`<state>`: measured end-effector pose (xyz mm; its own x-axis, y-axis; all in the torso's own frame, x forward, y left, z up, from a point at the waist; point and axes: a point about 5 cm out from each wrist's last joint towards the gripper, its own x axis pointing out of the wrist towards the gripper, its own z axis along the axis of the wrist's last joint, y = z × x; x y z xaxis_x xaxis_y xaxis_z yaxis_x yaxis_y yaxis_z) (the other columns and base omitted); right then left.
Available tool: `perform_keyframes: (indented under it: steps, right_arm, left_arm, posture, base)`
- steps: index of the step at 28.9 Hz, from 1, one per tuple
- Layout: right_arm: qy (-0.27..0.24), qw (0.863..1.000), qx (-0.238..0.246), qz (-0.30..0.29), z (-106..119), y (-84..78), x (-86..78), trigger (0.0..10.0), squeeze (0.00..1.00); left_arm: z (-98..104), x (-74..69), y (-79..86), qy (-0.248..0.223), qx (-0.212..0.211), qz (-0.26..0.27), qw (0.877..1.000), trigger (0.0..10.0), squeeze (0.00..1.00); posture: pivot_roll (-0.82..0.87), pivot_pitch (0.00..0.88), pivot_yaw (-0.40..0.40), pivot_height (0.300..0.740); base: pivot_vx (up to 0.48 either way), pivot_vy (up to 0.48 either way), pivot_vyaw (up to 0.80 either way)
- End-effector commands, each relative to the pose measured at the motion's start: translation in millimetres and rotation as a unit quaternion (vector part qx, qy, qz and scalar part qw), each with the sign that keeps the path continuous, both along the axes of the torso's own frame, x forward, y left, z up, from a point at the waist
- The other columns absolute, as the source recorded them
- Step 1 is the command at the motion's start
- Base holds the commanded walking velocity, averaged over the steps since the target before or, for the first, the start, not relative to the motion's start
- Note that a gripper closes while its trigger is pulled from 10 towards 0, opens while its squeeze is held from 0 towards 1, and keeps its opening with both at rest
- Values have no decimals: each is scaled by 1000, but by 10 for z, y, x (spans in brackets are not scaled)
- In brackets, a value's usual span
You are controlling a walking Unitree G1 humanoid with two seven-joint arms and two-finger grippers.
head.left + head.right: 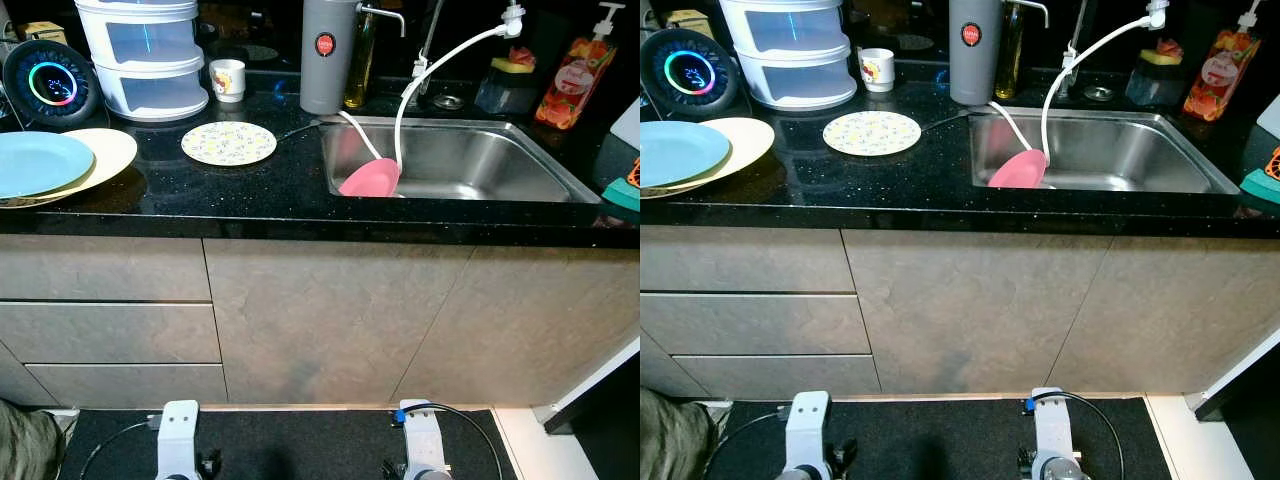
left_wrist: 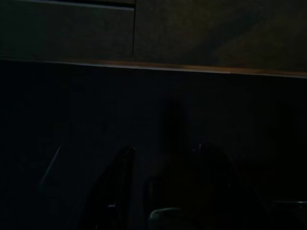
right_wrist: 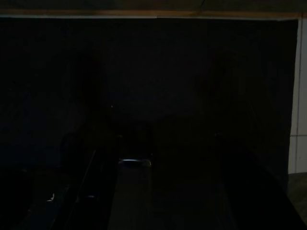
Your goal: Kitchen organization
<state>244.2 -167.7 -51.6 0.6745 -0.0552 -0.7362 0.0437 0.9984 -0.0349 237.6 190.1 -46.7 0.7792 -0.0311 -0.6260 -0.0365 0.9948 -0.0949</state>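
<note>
Both arms hang low, fingers' state unclear; pink ladle [image 1: 370, 178] leans in steel sink [image 1: 470, 160].

black stone countertop [image 1: 250, 190] | grey-brown cabinet fronts [image 1: 330, 320] | dark floor mat [image 1: 300, 445] | dim light

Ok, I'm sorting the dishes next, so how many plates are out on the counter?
3: a light blue plate stacked on a cream plate at the counter's left end, and a floral-patterned round plate between them and the sink.
</note>
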Motion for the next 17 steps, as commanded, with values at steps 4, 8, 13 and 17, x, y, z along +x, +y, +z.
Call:
perform_keyframes:
  steps: [4,8,13,17]
  right_arm:
    - [13,1000,8,-20,-61,-47,-94,10000,0]
    - [9,1000,8,-21,-35,-42,-54,10000,0]
    - [6,1000,4,-22,-22,-59,-38,10000,0]
    - [3,1000,2,-20,-9,-63,-19,10000,0]
  left_arm:
    - [-26,-37,24,13,21,-34,999,10000,0]
    - [-27,-37,20,14,21,-35,999,10000,0]
    - [-19,-22,-1,11,22,-37,999,10000,0]
    - [80,118,-43,-13,29,-55,998,10000,0]
  posture:
    - [65,134,-20,740]
    - [65,134,-20,740]
    - [62,128,-22,740]
    - [62,128,-22,740]
  base:
    - [0,0,0]
    - [0,0,0]
    - [0,0,0]
    - [0,0,0]
